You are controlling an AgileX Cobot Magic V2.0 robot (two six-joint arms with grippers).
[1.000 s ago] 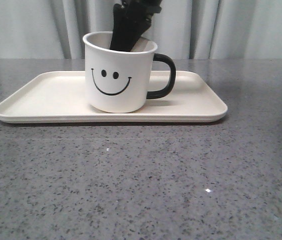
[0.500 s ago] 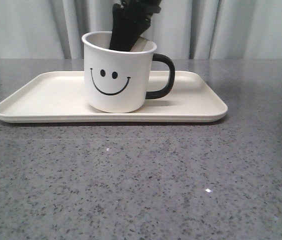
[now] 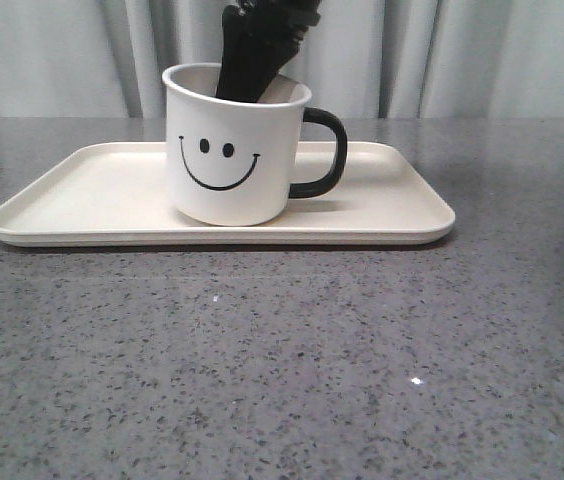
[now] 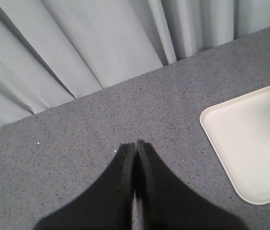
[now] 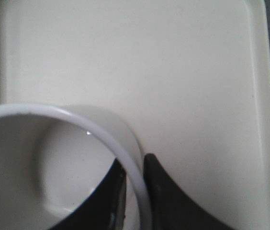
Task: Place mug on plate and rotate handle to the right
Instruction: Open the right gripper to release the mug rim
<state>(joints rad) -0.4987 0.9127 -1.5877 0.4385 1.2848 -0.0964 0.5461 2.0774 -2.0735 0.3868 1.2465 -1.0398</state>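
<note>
The white mug with a black smiley face stands upright on the cream plate, left of its middle. Its black handle points to the right in the front view. My right gripper comes down from above and is shut on the mug's far rim, one finger inside the cup and the other outside; in the front view the mug hides the tips. My left gripper is shut on nothing, over bare table beside a corner of the plate.
The grey speckled table stretches in front of the plate. A pale curtain hangs behind the table's far edge. In the right wrist view the plate's floor lies bare beside the mug.
The mug has shifted a few pixels to the left with the right gripper still on its rim. The plate has not moved.
</note>
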